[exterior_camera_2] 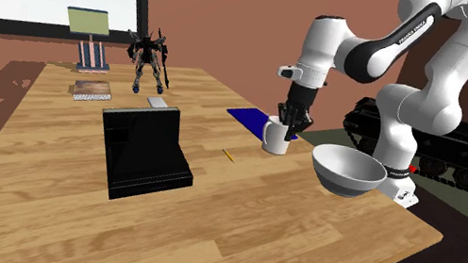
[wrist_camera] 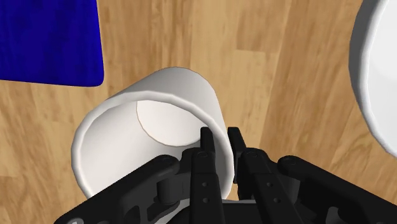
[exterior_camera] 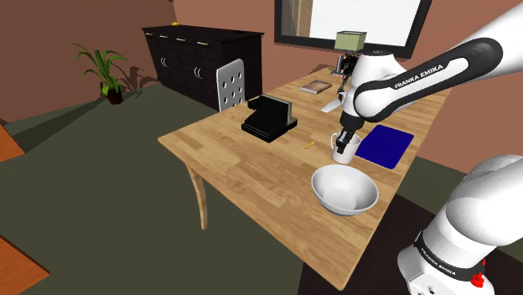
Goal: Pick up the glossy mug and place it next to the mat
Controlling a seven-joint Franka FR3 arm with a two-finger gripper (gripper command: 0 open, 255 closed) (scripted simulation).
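Observation:
A white glossy mug [exterior_camera: 341, 152] [exterior_camera_2: 273, 136] [wrist_camera: 149, 130] is near the table's edge, beside the blue mat [exterior_camera: 385, 144] [exterior_camera_2: 248, 118] [wrist_camera: 48, 41]. My black gripper [exterior_camera: 346, 138] [exterior_camera_2: 287, 122] [wrist_camera: 219, 137] comes down from above and is shut on the mug's rim, with one finger inside the wall and one outside. I cannot tell whether the mug rests on the wood or hangs just above it. In the wrist view the mug's open mouth and white inside show, with the mat just past it.
A large white bowl [exterior_camera: 344, 189] [exterior_camera_2: 347, 169] [wrist_camera: 378, 83] sits close by the mug on the wooden table [exterior_camera: 243, 172]. A black box [exterior_camera: 270, 117] [exterior_camera_2: 143, 150], a small pencil [exterior_camera_2: 229, 155], a book [exterior_camera_2: 92, 90] and a dark figurine [exterior_camera_2: 147, 60] lie farther off.

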